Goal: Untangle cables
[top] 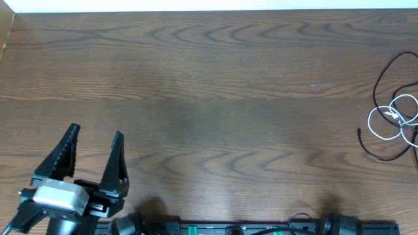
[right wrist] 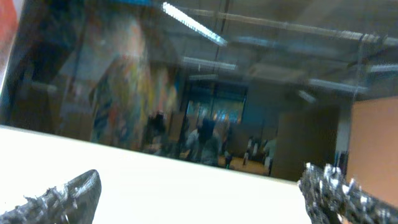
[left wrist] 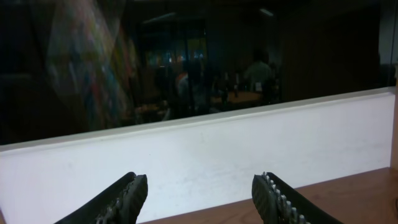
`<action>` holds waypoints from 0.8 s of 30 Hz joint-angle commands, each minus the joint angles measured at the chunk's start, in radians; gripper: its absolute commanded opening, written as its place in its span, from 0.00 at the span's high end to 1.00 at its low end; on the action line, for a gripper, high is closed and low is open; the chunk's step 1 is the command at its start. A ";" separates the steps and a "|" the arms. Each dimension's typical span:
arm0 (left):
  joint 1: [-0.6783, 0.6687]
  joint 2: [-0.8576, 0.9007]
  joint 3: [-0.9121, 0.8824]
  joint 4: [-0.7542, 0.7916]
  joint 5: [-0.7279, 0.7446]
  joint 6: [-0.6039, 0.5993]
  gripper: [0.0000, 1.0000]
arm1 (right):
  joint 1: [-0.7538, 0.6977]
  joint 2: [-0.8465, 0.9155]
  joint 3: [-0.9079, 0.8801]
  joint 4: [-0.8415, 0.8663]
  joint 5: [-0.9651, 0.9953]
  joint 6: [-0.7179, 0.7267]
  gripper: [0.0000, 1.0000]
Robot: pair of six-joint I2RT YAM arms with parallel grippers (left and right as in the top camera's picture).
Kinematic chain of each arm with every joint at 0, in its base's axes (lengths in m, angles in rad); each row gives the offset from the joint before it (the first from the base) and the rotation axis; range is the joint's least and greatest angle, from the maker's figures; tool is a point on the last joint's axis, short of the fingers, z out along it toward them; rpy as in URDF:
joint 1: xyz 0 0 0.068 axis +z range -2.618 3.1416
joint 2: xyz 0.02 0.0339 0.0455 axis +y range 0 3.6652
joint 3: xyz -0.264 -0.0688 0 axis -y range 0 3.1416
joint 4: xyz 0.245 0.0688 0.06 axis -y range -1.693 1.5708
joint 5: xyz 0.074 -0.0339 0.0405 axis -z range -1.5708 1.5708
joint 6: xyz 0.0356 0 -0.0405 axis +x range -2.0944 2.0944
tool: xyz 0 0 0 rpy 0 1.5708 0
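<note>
Cables (top: 396, 116): one loose tangle lying flat on the table (top: 209, 78) at its far-right edge, partly cut off by the frame in the overhead view. White cable (top: 371, 122): looped in the middle of the tangle and crossed by the black ones. Black cable (top: 377, 88): a thin cord arcing up the far side of the heap, with another black run curving along its near side. Plug (top: 359, 132): small and dark, at the left tip of the tangle, resting on the wood; which cord it belongs to cannot be told. Left gripper (top: 95, 130): near-left corner of the table, well apart from the cables. Its serrated fingers (top: 68, 150) are spread in a V pointing to the far side, with nothing between them. In its own wrist view, the left gripper (left wrist: 200, 186) faces a white wall (left wrist: 199, 149) beyond the table's far edge, under a dark window (left wrist: 186, 62). Right gripper (right wrist: 200, 180): out of the overhead view. Its wrist view shows two toothed fingers (right wrist: 68, 196) standing wide apart and empty, tilted up towards a blurred room with ceiling lights (right wrist: 193, 23). Rail (top: 261, 228): black with green parts, along the near edge of the table.
</note>
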 commanded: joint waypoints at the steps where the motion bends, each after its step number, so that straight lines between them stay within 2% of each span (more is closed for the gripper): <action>1: -0.006 -0.003 0.023 0.002 -0.005 -0.005 0.40 | 0.022 0.009 -0.115 0.046 -0.059 0.022 0.01; 12: -0.006 -0.003 0.023 -0.005 -0.005 -0.005 0.39 | 0.030 0.009 -0.653 0.523 -0.164 0.059 0.01; 13: -0.006 -0.003 0.023 -0.005 -0.005 -0.005 0.36 | 0.030 0.009 -0.726 0.565 -0.155 0.059 0.01; 18: -0.006 -0.003 0.023 -0.008 0.003 -0.006 0.36 | 0.030 0.010 -0.947 0.676 -0.053 0.092 0.01; 24: -0.006 -0.003 0.023 -0.017 0.003 -0.006 0.36 | 0.030 0.050 -1.126 0.871 -0.044 0.073 0.01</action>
